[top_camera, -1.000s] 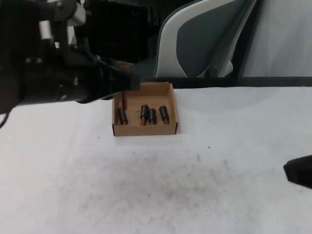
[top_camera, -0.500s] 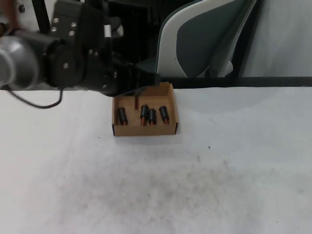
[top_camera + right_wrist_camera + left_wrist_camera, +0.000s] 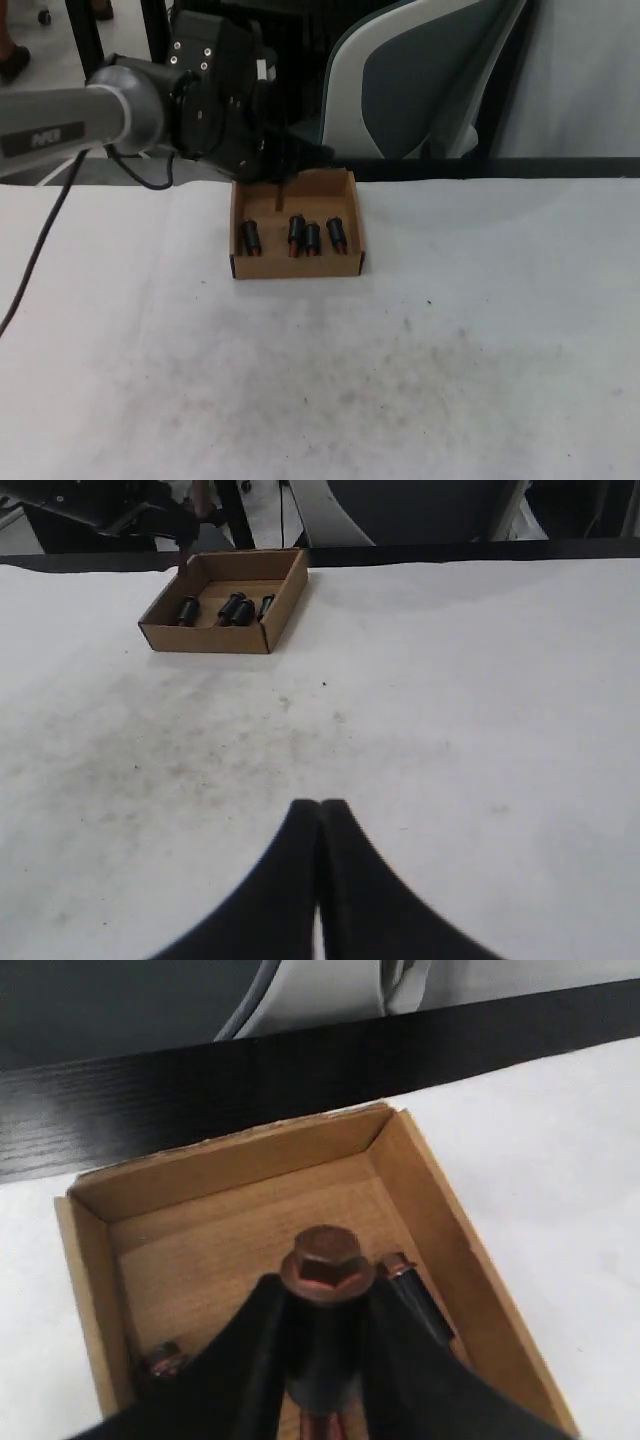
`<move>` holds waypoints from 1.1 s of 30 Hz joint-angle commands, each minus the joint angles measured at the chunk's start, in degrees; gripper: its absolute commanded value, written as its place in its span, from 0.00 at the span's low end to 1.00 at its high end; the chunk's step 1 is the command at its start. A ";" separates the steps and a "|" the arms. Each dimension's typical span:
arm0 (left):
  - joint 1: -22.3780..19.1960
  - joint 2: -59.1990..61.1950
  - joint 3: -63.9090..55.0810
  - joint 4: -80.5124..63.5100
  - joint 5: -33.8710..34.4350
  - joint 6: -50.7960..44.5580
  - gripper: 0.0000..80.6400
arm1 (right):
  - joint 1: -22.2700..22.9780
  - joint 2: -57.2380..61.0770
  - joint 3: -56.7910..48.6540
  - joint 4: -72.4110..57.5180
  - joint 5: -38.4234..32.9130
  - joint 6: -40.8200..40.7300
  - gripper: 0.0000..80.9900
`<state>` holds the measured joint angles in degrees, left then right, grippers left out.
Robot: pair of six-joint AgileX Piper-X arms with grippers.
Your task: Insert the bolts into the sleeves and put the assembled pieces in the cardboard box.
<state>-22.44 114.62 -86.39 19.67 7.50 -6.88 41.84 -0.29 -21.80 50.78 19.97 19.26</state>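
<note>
Left wrist view: the left tool (image 3: 320, 1360) clamps a bolt-and-sleeve piece (image 3: 325, 1265) above the cardboard box (image 3: 240, 1160).
We see the box at 12 o'clock on the tabletop (image 3: 400, 380), with four assembled pieces (image 3: 312, 238) inside; the right tool (image 3: 320, 880) has its fingers pressed together, holding nothing.

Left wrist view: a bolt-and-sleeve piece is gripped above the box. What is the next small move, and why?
Probably lower slightly and open the left end effector: its assembled piece hangs over bare floor of the cardboard box, clear of the pieces already inside.
</note>
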 commanded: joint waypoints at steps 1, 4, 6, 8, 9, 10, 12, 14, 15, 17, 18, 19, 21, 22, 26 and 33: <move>1.23 3.22 -3.52 1.13 -1.03 0.73 0.01 | -0.23 0.29 0.59 -0.49 0.72 0.74 0.00; 1.88 4.96 -3.97 1.80 -1.03 0.20 0.01 | -0.23 0.29 0.64 -0.48 0.72 0.74 0.00; 1.97 5.87 -3.99 2.05 -0.92 -0.50 0.01 | -0.23 0.29 0.64 -0.48 0.72 0.74 0.00; 1.97 6.77 -3.99 1.80 -0.26 -0.47 0.01 | -0.23 0.29 0.64 -0.48 0.72 0.74 0.00; 1.97 7.14 -3.99 1.43 0.42 -0.68 0.01 | -0.23 0.29 0.64 -0.48 0.72 0.74 0.00; 1.97 7.54 -3.99 1.25 1.11 -0.86 0.01 | -0.23 0.29 0.64 -0.48 0.72 0.74 0.00; 1.97 8.28 -4.11 1.10 2.01 -1.78 0.01 | -0.23 0.29 0.64 -0.48 0.72 0.74 0.00; 1.97 8.89 -4.07 1.10 1.98 -2.15 0.01 | -0.23 0.29 0.64 -0.48 0.72 0.74 0.00; 1.97 9.04 -4.07 1.10 1.98 -2.16 0.01 | -0.23 0.29 0.64 -0.48 0.72 0.74 0.00; 1.97 9.16 -4.07 1.10 1.98 -2.16 0.01 | -0.23 0.29 0.64 -0.48 0.72 0.74 0.00; 1.97 9.16 -4.07 0.98 2.61 -2.16 0.00 | -0.23 0.29 0.64 -0.48 0.72 0.74 0.00; 1.97 9.16 -4.07 0.83 4.04 -2.16 0.03 | -0.23 0.29 0.64 -0.48 0.72 0.74 0.00; 1.97 9.16 -4.07 0.60 6.99 -2.16 0.10 | -0.23 0.29 0.64 -0.48 0.72 0.74 0.00; 1.97 9.16 -4.07 0.64 7.68 -2.16 0.16 | -0.23 0.29 0.64 -0.48 0.72 0.74 0.00; 1.88 8.87 -4.07 0.64 7.64 -2.16 0.37 | -0.23 0.29 0.64 -0.48 0.72 0.74 0.00; 1.88 7.02 -4.07 1.49 7.18 -3.24 0.41 | -0.23 0.29 0.64 -0.48 0.72 0.74 0.00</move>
<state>-20.51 123.66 -89.51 21.06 14.77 -9.94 41.84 -0.29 -21.27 50.66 20.57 19.60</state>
